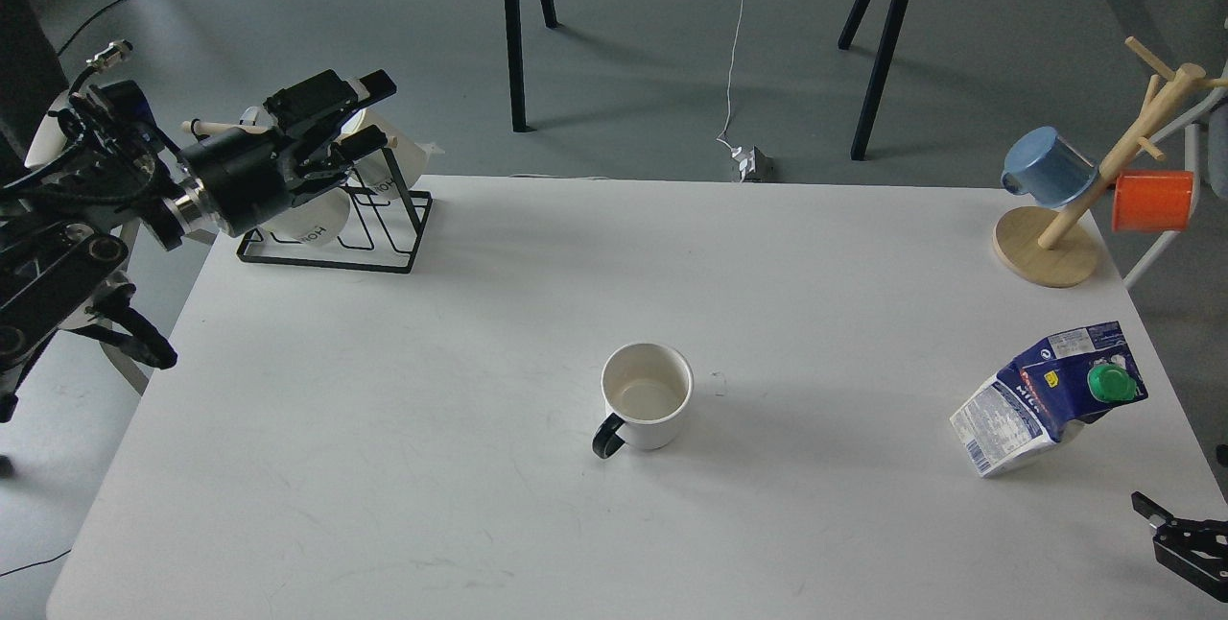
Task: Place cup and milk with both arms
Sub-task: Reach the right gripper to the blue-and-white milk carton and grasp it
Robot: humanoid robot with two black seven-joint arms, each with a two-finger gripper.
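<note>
Upright cup point(647, 395) shows only cream interior; milk point(1050, 398) stands capped.

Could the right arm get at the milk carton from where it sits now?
Probably yes. The right end effector sits low at the table's near right corner, and only bare table lies between it and the upright milk carton.

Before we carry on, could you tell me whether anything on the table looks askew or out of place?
The milk near the table's right edge stands upright, not tilted. The cup stands upright mid-table, empty, nothing spilled.
</note>
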